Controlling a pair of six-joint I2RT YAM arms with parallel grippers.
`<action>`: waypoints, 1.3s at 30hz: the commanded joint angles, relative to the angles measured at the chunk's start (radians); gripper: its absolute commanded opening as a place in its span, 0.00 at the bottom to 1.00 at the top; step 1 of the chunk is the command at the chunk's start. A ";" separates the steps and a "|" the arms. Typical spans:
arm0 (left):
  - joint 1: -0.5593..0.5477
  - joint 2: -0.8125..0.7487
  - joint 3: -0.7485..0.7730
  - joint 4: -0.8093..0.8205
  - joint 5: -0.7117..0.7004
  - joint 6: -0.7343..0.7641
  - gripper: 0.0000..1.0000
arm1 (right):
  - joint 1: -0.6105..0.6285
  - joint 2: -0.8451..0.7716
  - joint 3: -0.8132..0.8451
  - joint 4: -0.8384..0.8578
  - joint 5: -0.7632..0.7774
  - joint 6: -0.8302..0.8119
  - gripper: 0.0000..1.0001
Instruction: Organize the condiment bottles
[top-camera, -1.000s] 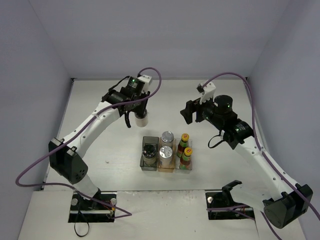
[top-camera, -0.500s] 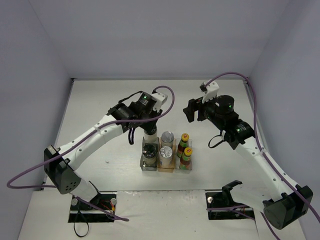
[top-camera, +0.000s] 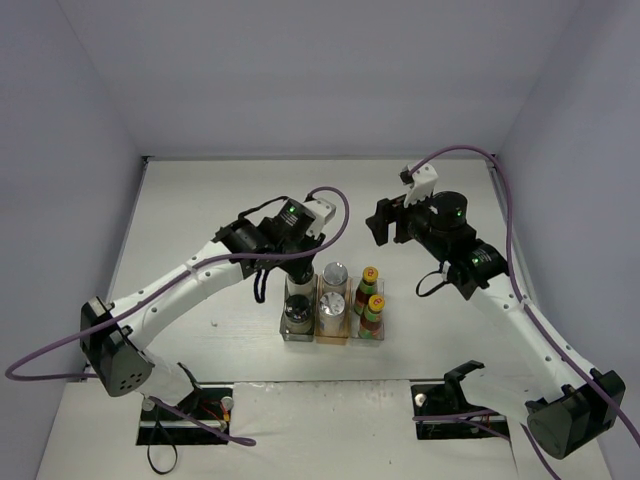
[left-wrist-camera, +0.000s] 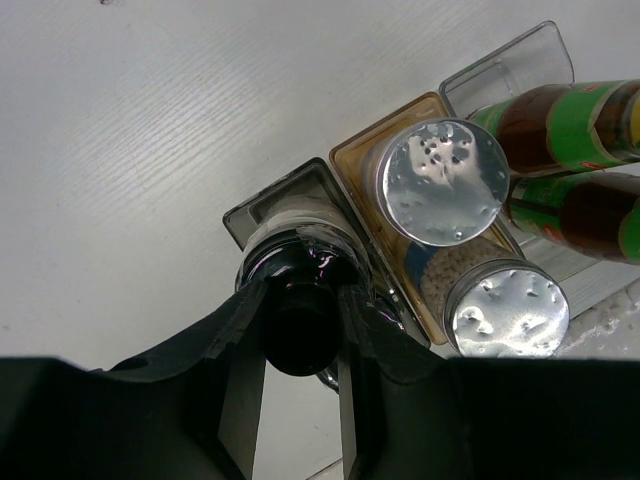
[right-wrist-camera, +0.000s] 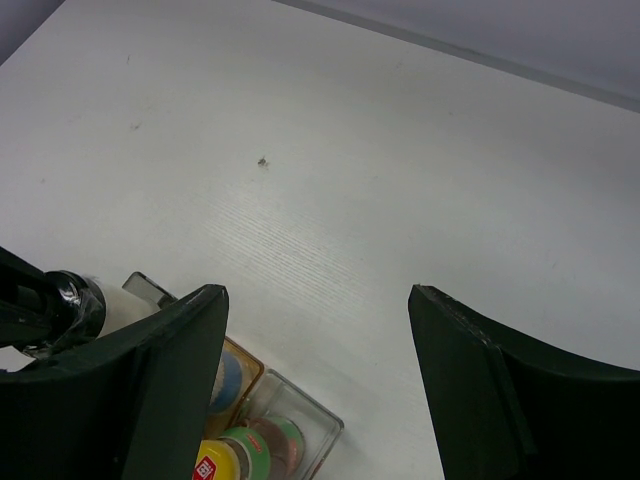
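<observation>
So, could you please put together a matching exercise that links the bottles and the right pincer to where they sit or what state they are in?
Things:
1. silver-capped bottles
2. dark sauce bottles
3. black-capped bottle
4. right pincer

Place or state:
A. open, holding nothing
B. in the clear bin
C. gripped by the left pincer at the grey bin
D. in the amber bin

Pairs: 1-D, 2-B, 3-C, 4-A.

A white table (top-camera: 345, 190) sits enclosed by 3 plain pale lavender walls (top-camera: 300, 70) under even light.
</observation>
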 joint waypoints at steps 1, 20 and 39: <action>-0.007 -0.062 0.027 0.033 0.015 -0.024 0.00 | -0.006 -0.014 0.006 0.085 0.024 0.006 0.74; -0.007 -0.027 -0.029 0.042 0.025 -0.021 0.00 | -0.017 -0.014 -0.005 0.095 0.039 0.012 0.74; -0.005 0.009 -0.124 0.191 0.003 -0.026 0.49 | -0.018 -0.010 -0.014 0.104 0.055 0.013 0.74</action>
